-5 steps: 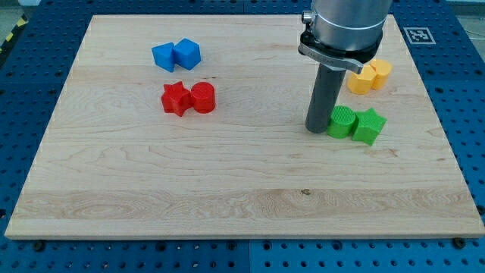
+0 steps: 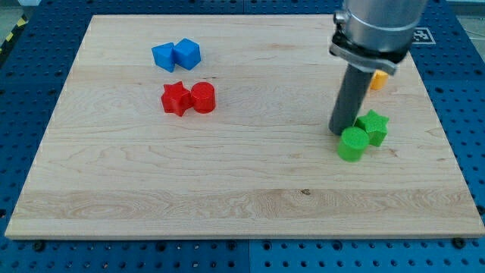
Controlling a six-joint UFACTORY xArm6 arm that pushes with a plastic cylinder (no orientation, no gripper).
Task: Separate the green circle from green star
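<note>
Tip (image 2: 340, 133) of the rod stands on the counter (image 2: 242, 189); the arm carries no hand, so nothing is grasped. Just below the tip, toward the view's right, the green circle (image 2: 352, 144) touches the rod or nearly so. Right of the tip, the green star (image 2: 373, 126) leans against the circle's upper right side. Above the tip, an orange block (image 2: 378, 79) is mostly hidden behind the arm. Far to the view's left lie a red star (image 2: 176, 98) touching a red cylinder (image 2: 203, 98), and above them two blue blocks (image 2: 176, 54) together.
</note>
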